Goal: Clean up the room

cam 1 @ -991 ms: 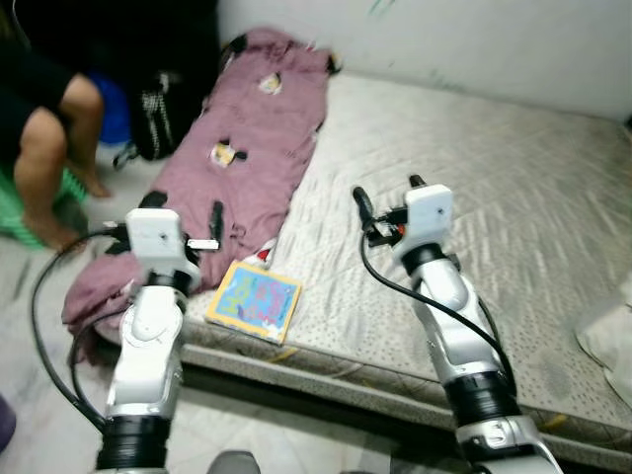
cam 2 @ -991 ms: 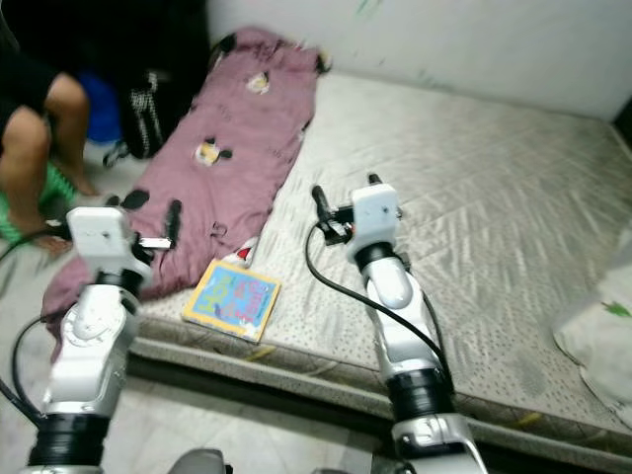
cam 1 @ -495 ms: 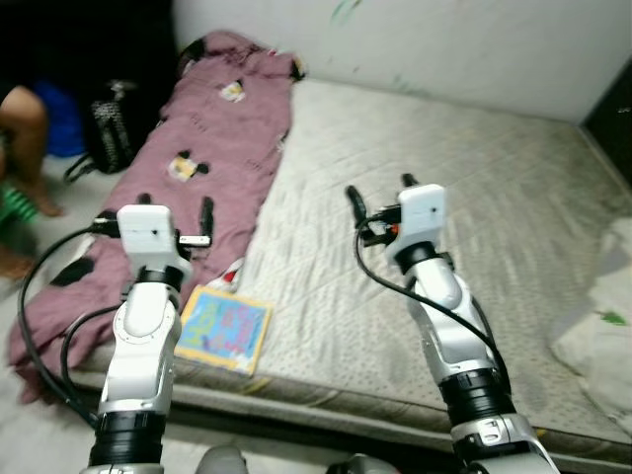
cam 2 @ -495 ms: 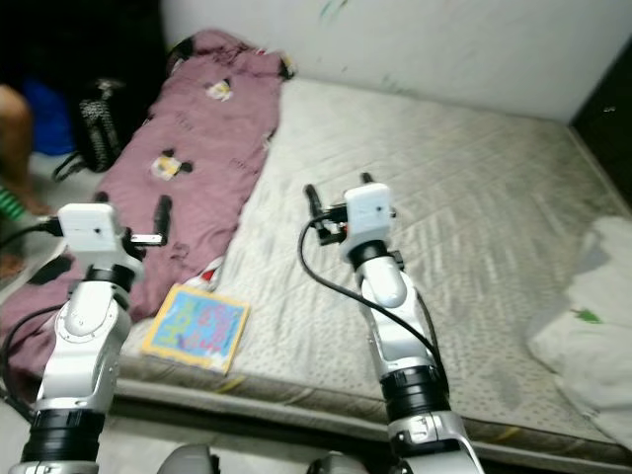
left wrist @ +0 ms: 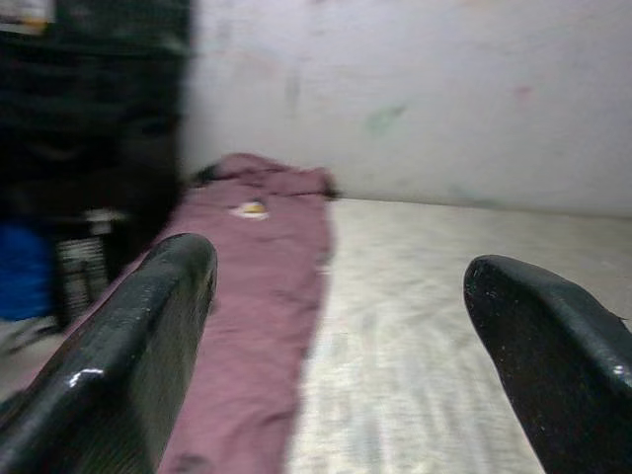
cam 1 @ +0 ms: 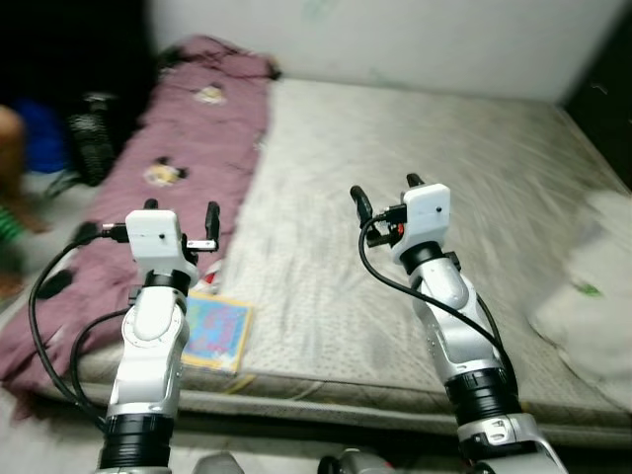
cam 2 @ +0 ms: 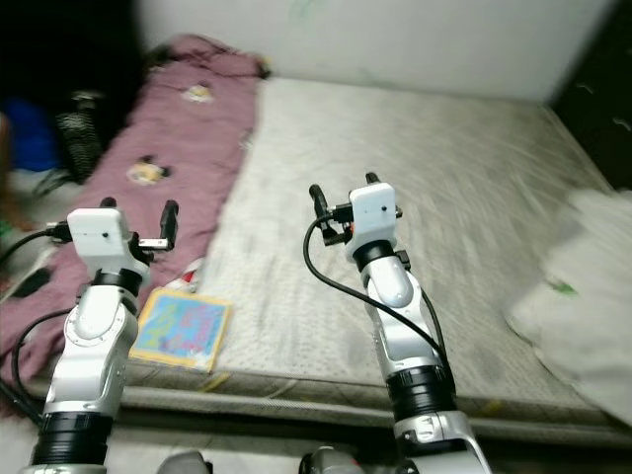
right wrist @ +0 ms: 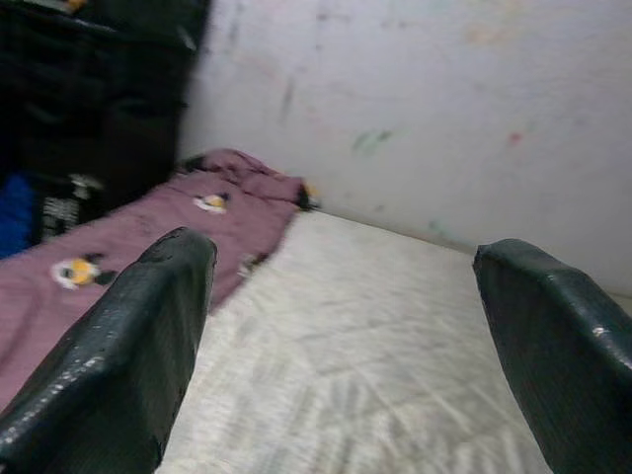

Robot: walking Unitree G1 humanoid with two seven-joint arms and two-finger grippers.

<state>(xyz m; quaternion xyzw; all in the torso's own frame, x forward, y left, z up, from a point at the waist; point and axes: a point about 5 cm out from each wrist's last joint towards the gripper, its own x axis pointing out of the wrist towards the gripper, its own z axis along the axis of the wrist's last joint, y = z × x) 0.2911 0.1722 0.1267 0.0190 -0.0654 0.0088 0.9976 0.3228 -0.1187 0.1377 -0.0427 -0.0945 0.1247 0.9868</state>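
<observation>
A purple blanket (cam 1: 188, 128) with cartoon patches lies along the left side of a bare grey mattress (cam 1: 415, 168) and hangs off its near left corner. A colourful picture book (cam 1: 215, 334) rests on the mattress's front edge, just right of my left arm. A white pillow (cam 1: 592, 296) sits at the right edge. My left gripper (cam 1: 181, 212) is held up over the blanket's near end, open and empty. My right gripper (cam 1: 385, 194) hovers above the middle of the mattress, open and empty.
A black bag (cam 1: 91, 133) and something blue (cam 1: 44, 133) sit on the floor left of the mattress, against dark furniture. A person's leg (cam 1: 8, 178) shows at the far left edge. A white wall (cam 1: 395, 39) runs behind the mattress.
The camera has swung to the right: the person has slid almost out of view, and the pillow has come further in. Both grippers keep their raised, open pose.
</observation>
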